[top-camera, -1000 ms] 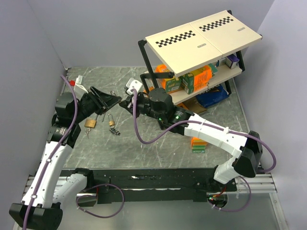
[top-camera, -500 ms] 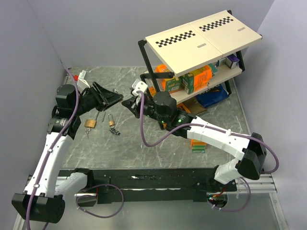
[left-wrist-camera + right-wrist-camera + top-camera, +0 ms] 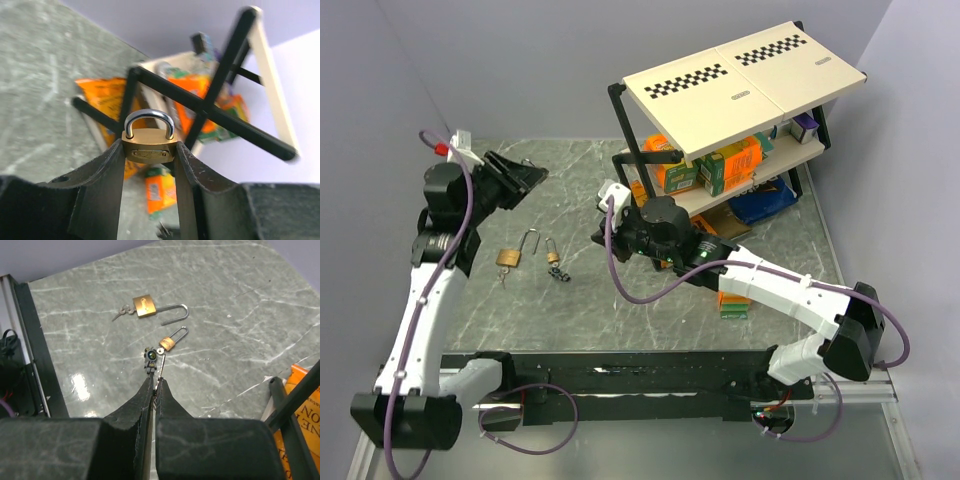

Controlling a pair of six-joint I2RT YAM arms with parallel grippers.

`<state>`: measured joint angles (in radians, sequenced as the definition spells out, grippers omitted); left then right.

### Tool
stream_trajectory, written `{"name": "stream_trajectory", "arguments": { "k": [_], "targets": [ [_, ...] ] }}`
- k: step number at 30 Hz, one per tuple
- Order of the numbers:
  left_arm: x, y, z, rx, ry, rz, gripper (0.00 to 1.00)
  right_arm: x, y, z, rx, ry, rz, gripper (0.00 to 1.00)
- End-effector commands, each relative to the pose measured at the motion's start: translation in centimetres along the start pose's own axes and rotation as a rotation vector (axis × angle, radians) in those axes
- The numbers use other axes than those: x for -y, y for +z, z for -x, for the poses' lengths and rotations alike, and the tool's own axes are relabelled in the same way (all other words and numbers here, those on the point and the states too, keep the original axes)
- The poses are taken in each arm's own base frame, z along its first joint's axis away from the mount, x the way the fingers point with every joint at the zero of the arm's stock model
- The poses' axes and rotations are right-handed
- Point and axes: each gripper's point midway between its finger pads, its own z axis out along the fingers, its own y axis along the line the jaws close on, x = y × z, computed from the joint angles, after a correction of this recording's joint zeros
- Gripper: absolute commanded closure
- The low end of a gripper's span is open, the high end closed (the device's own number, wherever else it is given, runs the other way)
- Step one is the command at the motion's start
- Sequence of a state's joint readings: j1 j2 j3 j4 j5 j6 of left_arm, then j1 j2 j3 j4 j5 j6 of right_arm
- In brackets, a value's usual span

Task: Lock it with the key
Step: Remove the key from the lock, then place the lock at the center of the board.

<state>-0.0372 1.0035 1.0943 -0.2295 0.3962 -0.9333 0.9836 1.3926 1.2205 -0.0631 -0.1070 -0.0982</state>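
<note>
On the left, your left gripper (image 3: 532,172) is hanging high up over the far left part of the grey table (image 3: 650,305). Its jaws are partly closed and are squeezing a gold padlock (image 3: 149,149) by its two sides. The silver loop on this padlock is pointing up and is looking closed.

Nearer to you, down on the table, a big padlock (image 3: 509,257) is lying flat. Its long loop is looking open, and a key (image 3: 122,314) is touching its body. Just beside it, a small padlock (image 3: 552,257) is lying flat too, with its thin loop pointing toward the far wall. A little bunch of keys (image 3: 561,274) is lying right next to the small padlock, on the side nearer to you.

Next, your right gripper (image 3: 154,384) is hanging high up near the middle of the table, to the right of the keys. Its jaws are pressing shut. A thin silver bit is showing at its tips, but you cannot tell if the tips are holding it or if it is lying on the table.

On the far right, a shelf (image 3: 740,80) with a checker top is standing with orange and green boxes (image 3: 730,165) on it.
</note>
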Motion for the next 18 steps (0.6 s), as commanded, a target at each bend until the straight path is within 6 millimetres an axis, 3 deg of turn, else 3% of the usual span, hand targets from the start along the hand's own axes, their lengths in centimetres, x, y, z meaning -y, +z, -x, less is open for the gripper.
{"name": "stream_trajectory", "arguments": {
  "k": [1,3,4,6,9,10,12,13,18],
  "targets": [
    [-4.3,2.6,1.2,-0.016,0.144,0.185,0.99,-0.7,-1.9,2.0,0.054,-0.006,0.041,1.0],
    [-5.8,3.7,1.5,-0.054,0.184,0.252,0.99,-1.3,-2.4,2.1,0.056,-0.021,0.074,1.0],
    [-8.3,4.9,0.3,-0.129,0.205,0.312,0.99,-1.4,-2.5,2.1,0.059,-0.035,0.082,1.0],
    [-9.1,6.1,0.5,-0.17,0.241,0.336,0.99,-2.0,-3.2,2.3,0.065,-0.062,0.12,1.0],
    [-11.6,8.6,-1.0,-0.29,0.322,0.387,0.99,-2.6,-4.0,2.6,0.071,-0.095,0.161,1.0],
    [-12.3,10.3,-1.9,-0.331,0.346,0.408,0.99,-2.8,-4.3,2.7,0.075,-0.104,0.168,1.0],
    [-13.1,11.5,-4.0,-0.422,0.402,0.438,0.99,-2.9,-4.7,2.9,0.075,-0.123,0.178,1.0],
    [-14.3,13.0,-4.7,-0.454,0.412,0.463,0.99,-3.0,-4.9,2.9,0.075,-0.131,0.184,1.0],
    [-18.0,16.3,-8.3,-0.572,0.404,0.548,0.99,-3.0,-5.5,3.2,0.075,-0.168,0.191,1.0]
  ]
}}
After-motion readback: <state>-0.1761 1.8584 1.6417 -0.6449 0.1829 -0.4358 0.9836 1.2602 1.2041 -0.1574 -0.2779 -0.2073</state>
